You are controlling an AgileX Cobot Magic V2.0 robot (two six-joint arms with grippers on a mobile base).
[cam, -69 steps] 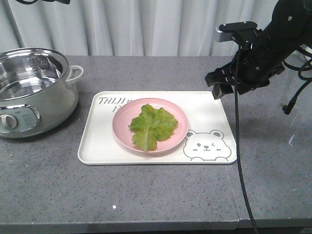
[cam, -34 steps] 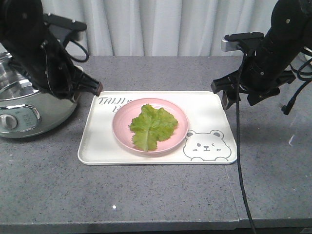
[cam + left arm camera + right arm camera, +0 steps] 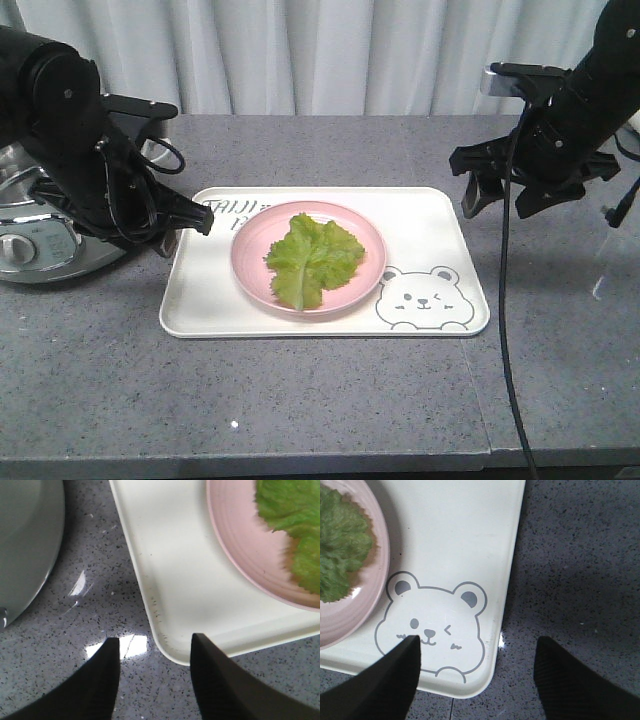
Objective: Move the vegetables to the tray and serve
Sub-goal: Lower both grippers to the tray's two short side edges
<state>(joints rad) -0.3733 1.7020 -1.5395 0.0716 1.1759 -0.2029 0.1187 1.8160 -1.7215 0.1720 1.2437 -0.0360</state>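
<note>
The lettuce leaf (image 3: pixel 310 258) lies on the pink plate (image 3: pixel 365 232), which sits on the tray (image 3: pixel 440 225); the tray's long axis runs left to right across the counter (image 3: pixel 300 400). The left claw (image 3: pixel 155 647) hangs released over the tray's near left corner, and the right claw (image 3: pixel 477 645) hangs released over the near right corner, both about equally close. The leaf's long axis runs roughly near to far, narrower end nearest

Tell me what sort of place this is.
Probably a staged kitchen test bench rather than a home kitchen: a grey speckled countertop holds an electric cooking pot and a cream tray with a lettuce leaf on a pink plate, and a plain white curtain hangs behind.
</note>
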